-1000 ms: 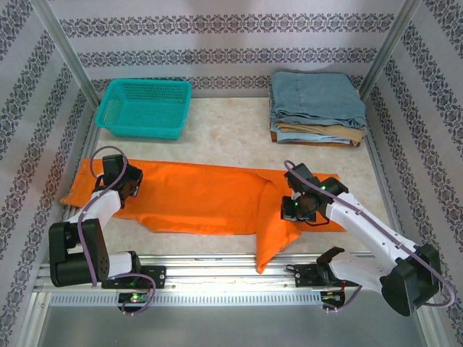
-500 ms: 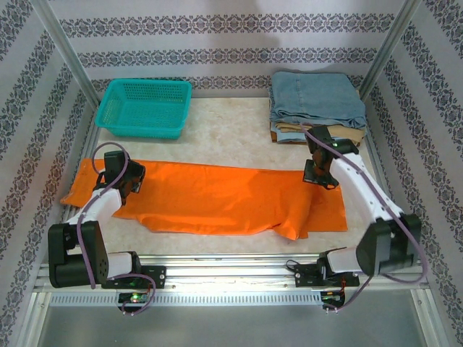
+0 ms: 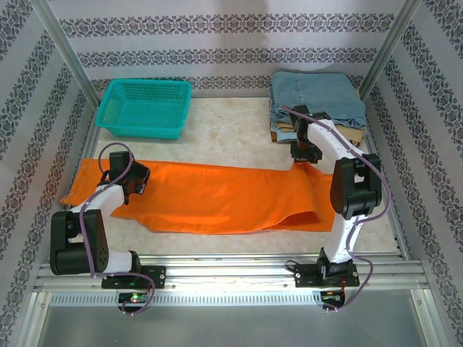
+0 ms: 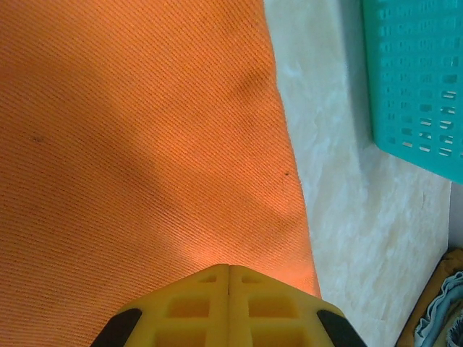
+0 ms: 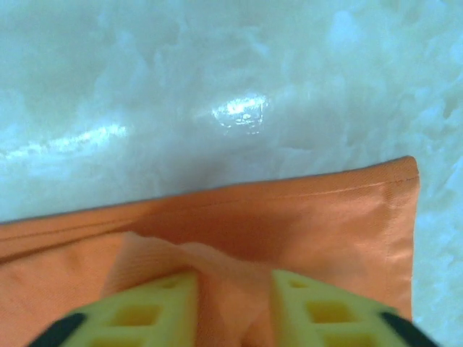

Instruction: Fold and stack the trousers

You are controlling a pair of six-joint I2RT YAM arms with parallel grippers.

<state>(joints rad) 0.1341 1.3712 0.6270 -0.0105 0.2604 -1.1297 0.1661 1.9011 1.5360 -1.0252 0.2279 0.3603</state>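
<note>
Orange cloth stretches left to right across the near half of the worktop (image 3: 231, 130): the trousers (image 3: 217, 199), lying mostly flat, with a doubled fold at their near right. Above their left end hovers the left gripper (image 3: 137, 181), its jaws pressed together; whether cloth is caught cannot be told. At their far right corner the right gripper (image 3: 304, 157) has its jaws spread, with a ridge of cloth between them. Farther back sit a teal basket (image 3: 145, 108) on the left and a denim pair (image 3: 316, 97) stacked on a tan pair (image 3: 347, 134) on the right.

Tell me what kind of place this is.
Likely a staged robot test cell, not a home: patterned wall panels between aluminium posts, and a marble-look table with orange trousers spread near folded jeans.
</note>
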